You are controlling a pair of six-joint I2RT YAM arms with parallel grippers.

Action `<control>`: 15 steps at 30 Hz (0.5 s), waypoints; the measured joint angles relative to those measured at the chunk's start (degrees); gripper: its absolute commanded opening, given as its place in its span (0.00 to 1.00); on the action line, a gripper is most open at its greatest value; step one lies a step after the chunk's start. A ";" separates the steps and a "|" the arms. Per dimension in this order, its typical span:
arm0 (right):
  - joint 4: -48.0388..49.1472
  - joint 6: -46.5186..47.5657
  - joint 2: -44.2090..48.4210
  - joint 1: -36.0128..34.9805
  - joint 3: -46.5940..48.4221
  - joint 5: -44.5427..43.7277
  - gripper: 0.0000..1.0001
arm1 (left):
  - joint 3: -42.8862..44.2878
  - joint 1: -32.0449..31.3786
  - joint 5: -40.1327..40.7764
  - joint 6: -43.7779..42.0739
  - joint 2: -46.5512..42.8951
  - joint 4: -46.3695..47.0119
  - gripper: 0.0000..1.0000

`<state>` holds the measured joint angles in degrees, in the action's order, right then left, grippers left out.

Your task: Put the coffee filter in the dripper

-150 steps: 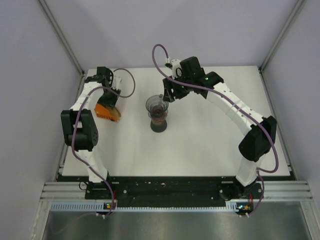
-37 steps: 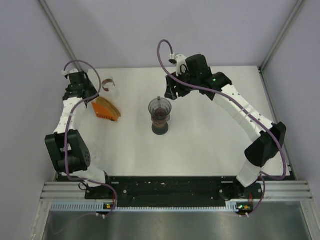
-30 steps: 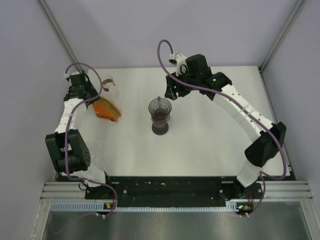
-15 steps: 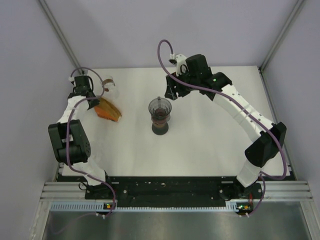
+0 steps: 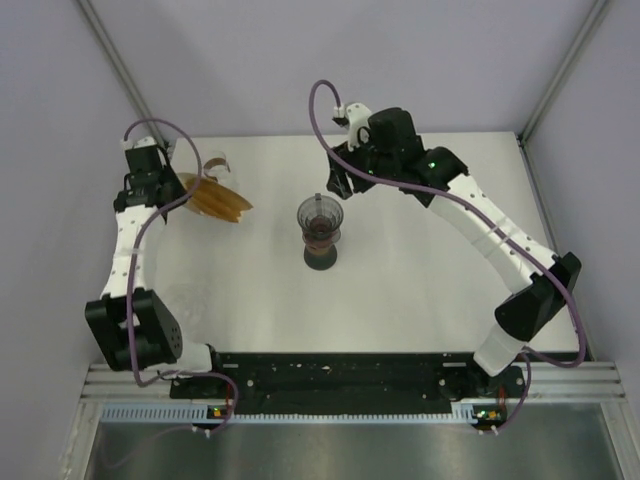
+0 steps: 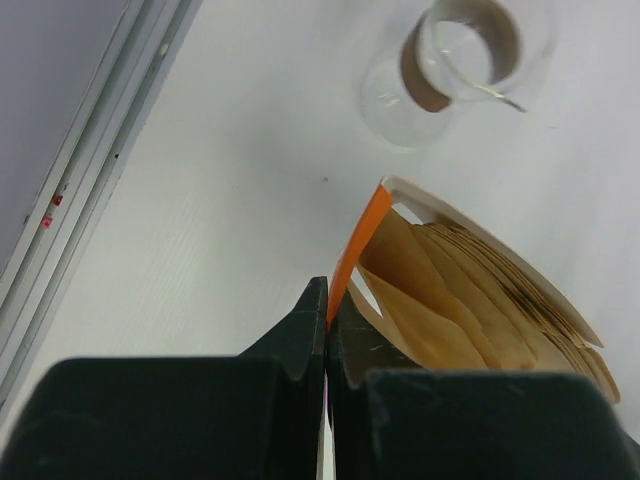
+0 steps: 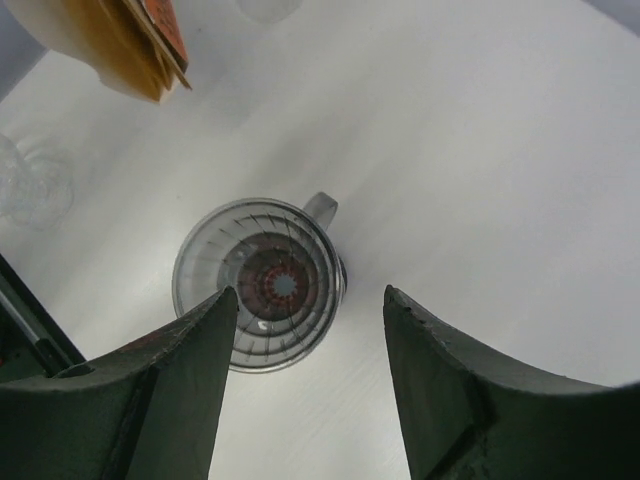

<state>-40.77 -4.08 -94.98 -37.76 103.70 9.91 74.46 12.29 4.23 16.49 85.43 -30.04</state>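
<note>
Filter pack (image 7: 110, 45) partly beyond the top edge

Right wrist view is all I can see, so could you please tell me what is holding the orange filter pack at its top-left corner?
Observer: The left gripper is shut on the orange edge of the filter pack.
Operator: Thank you. Is a filter out of the pack yet?
Observer: Not that I can see. The left wrist view shows the brown filters stacked inside its open mouth.
Operator: And what does the dripper stand on?
Observer: The top view shows the dripper sitting on a dark round base.
</note>
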 measured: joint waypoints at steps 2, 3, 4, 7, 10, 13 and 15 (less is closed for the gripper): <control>0.37 2.12 0.02 -2.91 1.42 -2.99 0.60 | 0.11 0.00 -2.32 -0.13 -4.76 -1.60 0.00; 1.05 3.52 0.13 -4.98 1.86 -4.33 0.60 | 0.44 0.00 -3.52 -0.11 -6.99 -2.75 0.00; 1.81 5.18 0.28 -7.30 2.19 -5.55 0.59 | 1.01 0.00 -4.66 -0.09 -8.87 -4.09 0.00; 4.52 10.47 0.76 -15.47 2.21 -7.15 0.52 | 1.95 0.00 -7.21 -0.09 -12.61 -7.13 0.00; 8.74 13.66 0.74 -22.77 2.12 -4.44 0.38 | 1.95 0.00 -9.29 -0.15 -14.40 -11.32 0.00; 16.35 13.00 0.74 -26.03 1.29 0.28 0.29 | 1.95 0.00 -10.54 -0.57 -15.08 -15.15 0.00; 23.39 11.23 0.68 -26.38 -0.87 2.16 0.26 | 1.95 0.00 -11.19 -1.22 -15.72 -17.35 0.00</control>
<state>-17.39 7.16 -94.30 -64.14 102.83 12.08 76.40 12.29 -6.96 15.27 69.71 -47.40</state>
